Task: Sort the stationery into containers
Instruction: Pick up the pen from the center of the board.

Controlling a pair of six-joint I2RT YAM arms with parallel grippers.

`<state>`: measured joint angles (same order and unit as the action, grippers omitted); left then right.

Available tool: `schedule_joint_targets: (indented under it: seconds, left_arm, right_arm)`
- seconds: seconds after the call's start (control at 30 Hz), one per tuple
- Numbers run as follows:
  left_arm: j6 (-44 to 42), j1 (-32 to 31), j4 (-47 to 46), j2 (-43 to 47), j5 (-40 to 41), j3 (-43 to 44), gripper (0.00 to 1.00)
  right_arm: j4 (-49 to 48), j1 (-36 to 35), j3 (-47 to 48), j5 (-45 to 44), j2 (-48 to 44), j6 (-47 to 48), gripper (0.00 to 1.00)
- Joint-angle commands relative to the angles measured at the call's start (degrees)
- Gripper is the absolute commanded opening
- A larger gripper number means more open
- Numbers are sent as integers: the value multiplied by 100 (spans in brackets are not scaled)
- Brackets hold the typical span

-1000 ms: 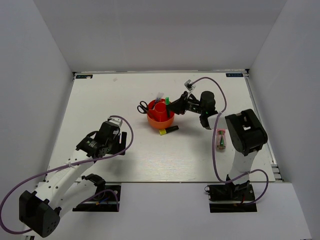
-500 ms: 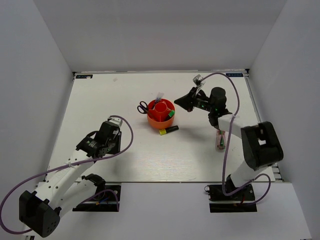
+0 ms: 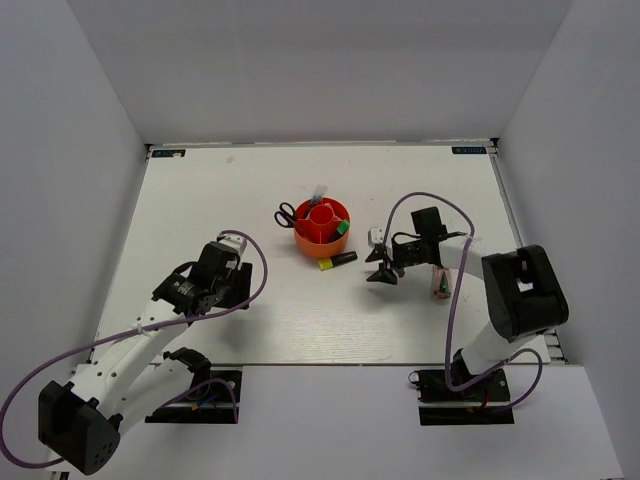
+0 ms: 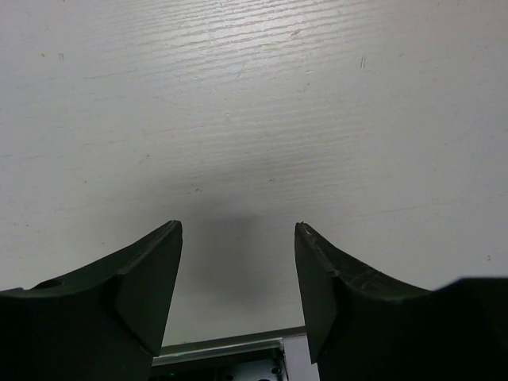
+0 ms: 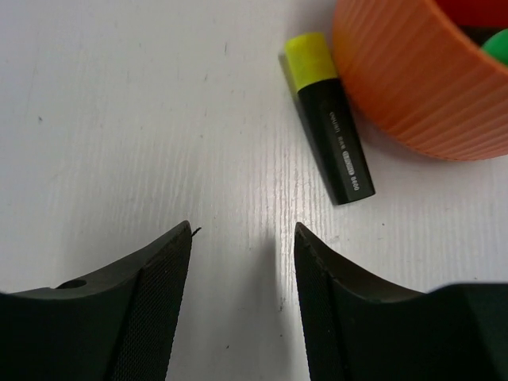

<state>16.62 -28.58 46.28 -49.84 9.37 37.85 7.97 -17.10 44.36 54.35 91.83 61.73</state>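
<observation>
On your left, the left end effector (image 4: 236,232) hangs low over bare surface (image 3: 190,200) with its fingers spread and nothing between them, the arm folded near its base and well apart from everything. Moving right, the black-handled scissors (image 3: 286,213) stand in the red-orange organizer (image 3: 316,242), which already holds a green-capped marker (image 3: 342,227) and a few other pieces. The yellow-capped black marker (image 5: 329,135) lies flat on the surface, touching or nearly touching the organizer's near wall. This looks like the reach-for-the-next-item step: the right end effector (image 5: 242,230) is spread, holds nothing, and points down at the surface just short of that marker, forearm stretched low to the left. Your next move calls for sliding forward and straddling the marker's barrel across its width before closing. Farther right, a small pink-and-green item (image 3: 440,283) lies beside the right arm, unsorted.
</observation>
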Motion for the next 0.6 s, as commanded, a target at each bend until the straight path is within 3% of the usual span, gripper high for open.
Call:
schedule_joint_targets:
  seconds: [0.0, 0.4, 0.57]
  left_arm:
    - [8, 36, -23, 18, -40, -5, 69]
    - [-1, 45, 4, -104, -31, 12, 69]
    - [-10, 45, 4, -148, -5, 12, 69]
  right_arm:
    - [258, -47, 309, 68, 264, 1235, 58]
    - [-50, -197, 1066, -337, 1319, 1060, 59]
    - [460, -223, 1610, -284, 1732, 1122, 60]
